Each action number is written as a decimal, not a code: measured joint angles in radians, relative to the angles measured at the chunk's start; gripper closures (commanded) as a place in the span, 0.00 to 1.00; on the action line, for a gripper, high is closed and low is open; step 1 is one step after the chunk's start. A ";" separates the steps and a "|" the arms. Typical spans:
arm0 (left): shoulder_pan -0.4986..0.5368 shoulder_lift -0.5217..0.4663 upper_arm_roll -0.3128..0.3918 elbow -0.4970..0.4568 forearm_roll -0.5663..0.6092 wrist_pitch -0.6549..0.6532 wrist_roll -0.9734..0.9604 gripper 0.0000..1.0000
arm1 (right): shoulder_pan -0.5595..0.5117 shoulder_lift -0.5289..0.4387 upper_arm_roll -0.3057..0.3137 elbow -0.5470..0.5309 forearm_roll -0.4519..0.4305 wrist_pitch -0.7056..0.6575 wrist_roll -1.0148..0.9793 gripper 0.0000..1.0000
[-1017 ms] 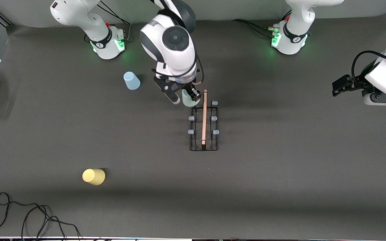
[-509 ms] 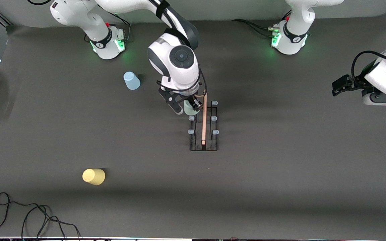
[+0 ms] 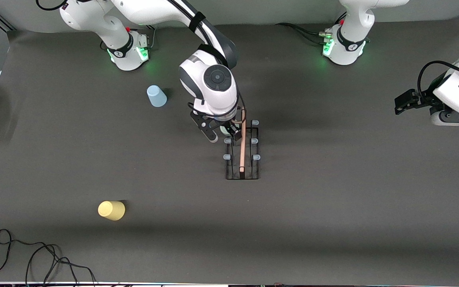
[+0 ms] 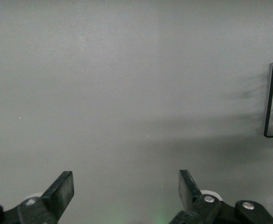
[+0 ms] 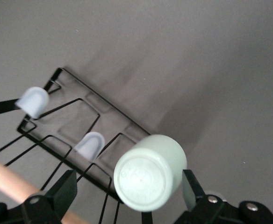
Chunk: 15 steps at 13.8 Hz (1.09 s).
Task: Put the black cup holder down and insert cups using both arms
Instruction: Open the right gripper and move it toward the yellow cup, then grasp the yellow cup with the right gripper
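Note:
The black cup holder [image 3: 249, 175] stands mid-table, with its wooden handle [image 3: 242, 151] running toward the front camera. My right gripper [image 3: 224, 134] is low over the holder's end nearest the robot bases. In the right wrist view the mint green cup [image 5: 148, 170] sits upside down between the spread fingers [image 5: 64, 191], over the holder's wires [image 5: 104, 100] beside two capped pegs [image 5: 90, 143]. One finger stands clear of the cup. The blue cup [image 3: 156, 96] and the yellow cup [image 3: 111, 210] stand upside down on the table. My left gripper [image 3: 403, 104] waits open at the left arm's end.
Loose black cables [image 3: 34, 259] lie at the table corner nearest the front camera, at the right arm's end. The holder's edge also shows in the left wrist view [image 4: 269, 100], past the open left gripper [image 4: 125, 186].
My right gripper has moved toward the front camera and lower with the mint cup, from beside the holder's end to over its end peg. The left arm has not moved.

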 measured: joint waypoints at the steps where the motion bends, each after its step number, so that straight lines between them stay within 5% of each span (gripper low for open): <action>1: 0.000 0.000 0.000 -0.001 0.000 0.000 0.000 0.00 | 0.000 -0.012 -0.011 0.034 0.000 -0.062 0.000 0.00; 6: 0.000 0.000 0.000 -0.003 0.000 0.001 0.000 0.00 | -0.038 -0.084 -0.116 0.223 -0.005 -0.391 -0.286 0.00; 13: 0.000 0.002 -0.001 -0.006 0.000 0.001 0.000 0.00 | -0.239 -0.145 -0.358 0.232 -0.006 -0.483 -1.230 0.00; 15: 0.000 0.002 -0.001 -0.006 0.000 0.001 0.000 0.00 | -0.326 -0.143 -0.382 0.232 -0.002 -0.473 -1.465 0.00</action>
